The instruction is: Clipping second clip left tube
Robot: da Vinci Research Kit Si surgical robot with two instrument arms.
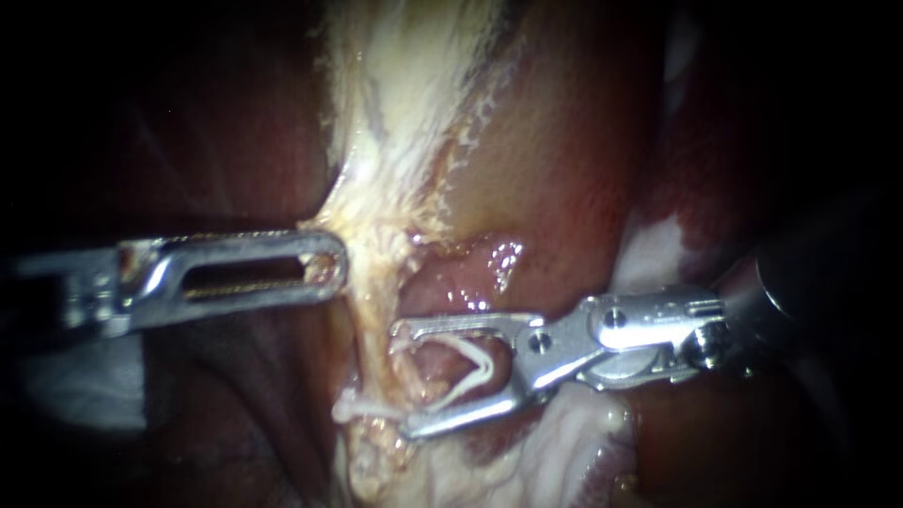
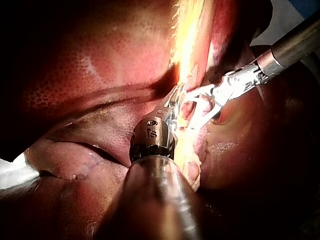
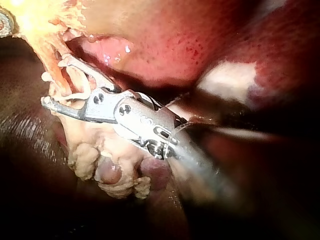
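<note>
**Left to right, endoscope view.**

- **Left instrument** [image 1: 331,265]: enters level from the left. Its slotted jaws lie together, closed on the edge of the tube where the pale band narrows.
- **Tube** [image 1: 374,310]: a thin, pale, frayed strand running downward from the broad cream band above. It passes just beside the left instrument's tip and on between the tips of the right instrument.
- **White bar** [image 1: 356,410]: crosses the tube lower down. Whether it is a clip already seated or the far end of the loaded clip's lower leg cannot be told.
- **Clip** [image 1: 467,369]: white and V-shaped, with its apex deep in the right instrument's throat and its legs spread toward the tube.
- **Right instrument** [image 1: 403,381]: enters from the right. Its jaws stand wide apart, each bearing on one leg of the clip, so they hold the clip from both sides without squeezing it closed. The right wrist view also shows the two jaws astride pale tissue.
- **Red-brown tissue** [image 1: 555,169]: wet and glistening, it lies behind and to the right.

**Handling (judged).**

- The tube looks soft, limp, wet and slippery. It is probably easy to tear or shear at its frayed edges.
- The tube should be taken across its full width on the bare stretch between the left instrument's hold and the white bar.
- The clip looks light and springy. It appears to be held only by its seating in the jaws, so a sideways nudge against tissue could unseat it.
- Closing squarely over the strand, with both leg tips past its far edge, seems the safest approach.
</note>
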